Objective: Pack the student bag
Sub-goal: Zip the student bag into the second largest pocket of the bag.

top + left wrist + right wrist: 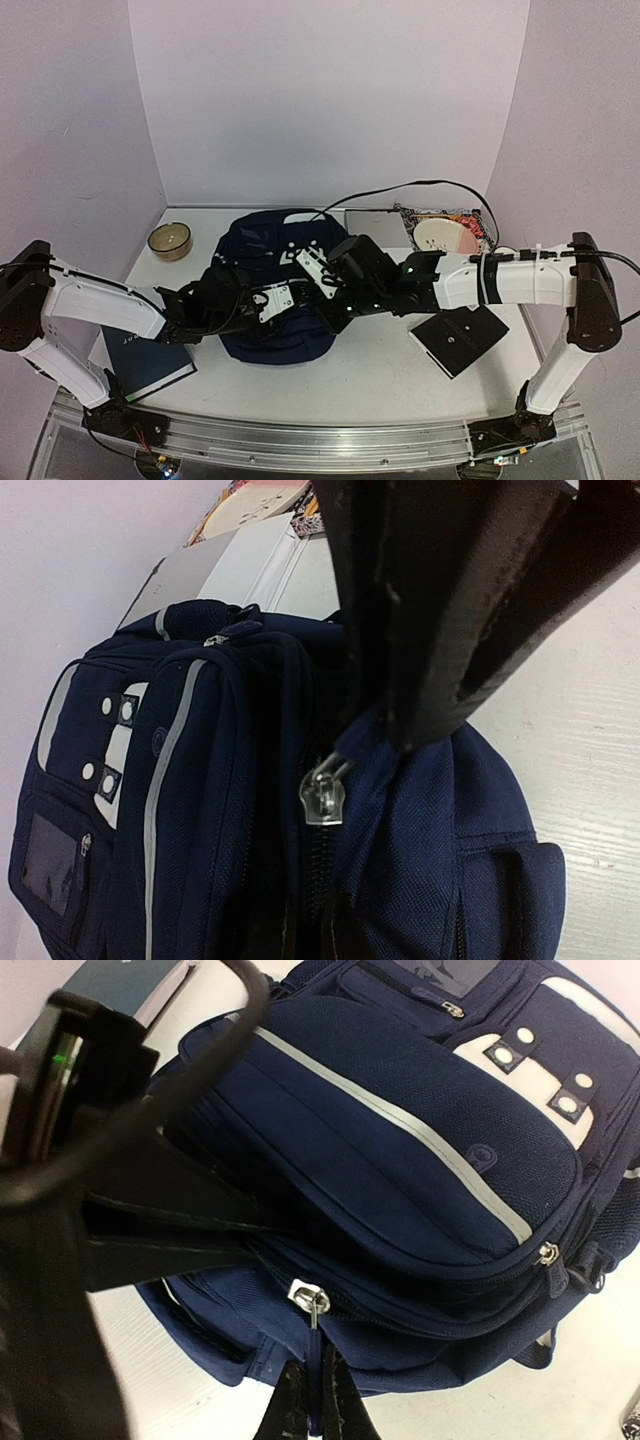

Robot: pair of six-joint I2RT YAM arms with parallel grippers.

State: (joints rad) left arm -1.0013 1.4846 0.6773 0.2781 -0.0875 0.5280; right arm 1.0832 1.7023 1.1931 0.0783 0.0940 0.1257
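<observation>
1. Top view: the bag [280, 345] lies mid-desk [370, 390], and the left arm [100, 300] and right arm [510, 280] meet over it. A bowl [171, 240] sits far left and a book [150, 360] near left. A black square pad [458, 340] lies near right, with a grey slab [375, 222] and a white disc [440, 236] far right. The fingers are lost among dark parts here.
2. Left wrist view: the right hand [405, 730] is clenched on navy fabric, just above a silver zip pull [325, 792]. Pale stripes [165, 770] and studded white patches [115, 745] show on the pockets to the left.
3. Right wrist view: the right hand [308, 1405] sits at the bottom edge, its fingers close together just below that pull, along the zip line. They pinch the navy fabric. The left hand appears as a black wedge pressed into the seam from the left.
</observation>
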